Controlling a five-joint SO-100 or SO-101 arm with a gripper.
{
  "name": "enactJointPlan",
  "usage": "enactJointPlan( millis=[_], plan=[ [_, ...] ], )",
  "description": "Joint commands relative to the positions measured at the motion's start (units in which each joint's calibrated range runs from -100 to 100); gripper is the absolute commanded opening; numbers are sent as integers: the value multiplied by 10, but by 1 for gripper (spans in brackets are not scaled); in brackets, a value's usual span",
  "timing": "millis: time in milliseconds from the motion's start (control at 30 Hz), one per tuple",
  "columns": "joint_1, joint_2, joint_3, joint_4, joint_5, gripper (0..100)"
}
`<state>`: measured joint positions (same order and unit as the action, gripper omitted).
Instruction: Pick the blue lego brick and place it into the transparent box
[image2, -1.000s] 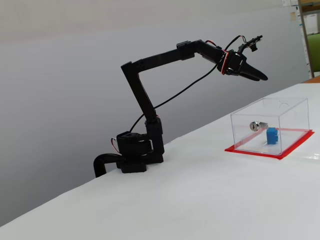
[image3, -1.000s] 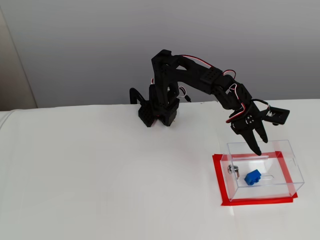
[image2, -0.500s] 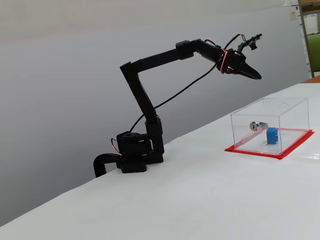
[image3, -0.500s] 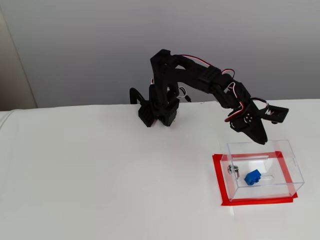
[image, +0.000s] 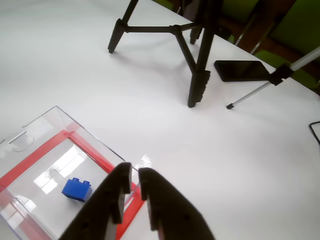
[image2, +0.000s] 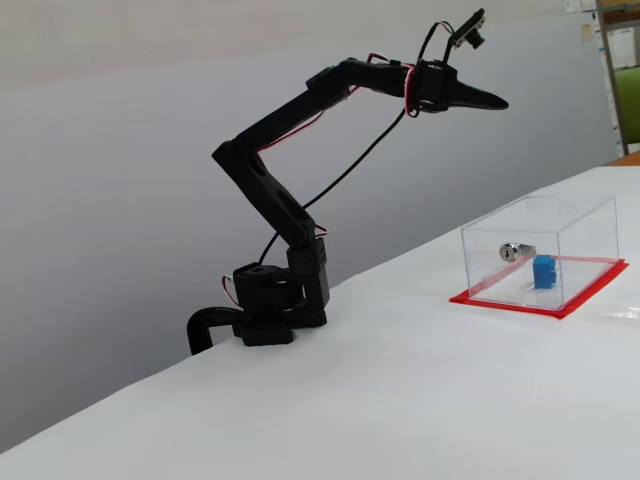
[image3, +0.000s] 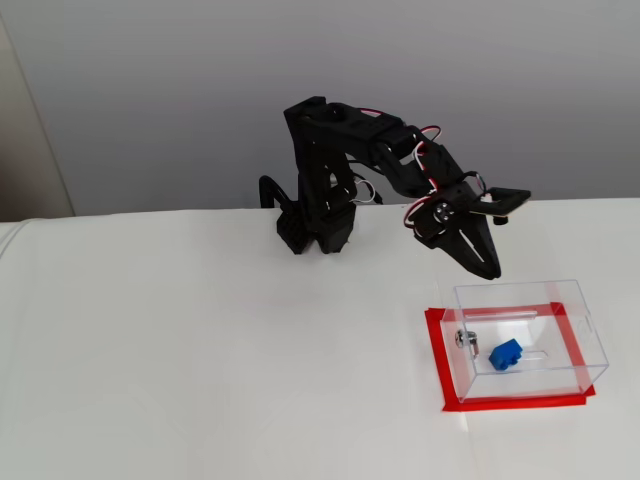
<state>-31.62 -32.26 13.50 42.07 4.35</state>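
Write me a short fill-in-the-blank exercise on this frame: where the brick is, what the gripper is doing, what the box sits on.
1. The blue lego brick lies ____ the transparent box.
2. The gripper holds ____; its jaws are nearly together.
3. The box stands on a flat base coloured ____.
4. In a fixed view, the gripper hangs ____ the box, not touching it.

Missing words: inside; nothing; red; above
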Motion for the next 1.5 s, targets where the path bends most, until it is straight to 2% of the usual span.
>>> enactJointPlan(
  millis=[0,367,900,1467],
  plan=[
    [59,-79,25,-1,-6,2],
    [216,-293,231,-7,-6,2],
    [352,-489,506,-8,-6,2],
    [378,-676,762,-3,-7,2]
  ],
)
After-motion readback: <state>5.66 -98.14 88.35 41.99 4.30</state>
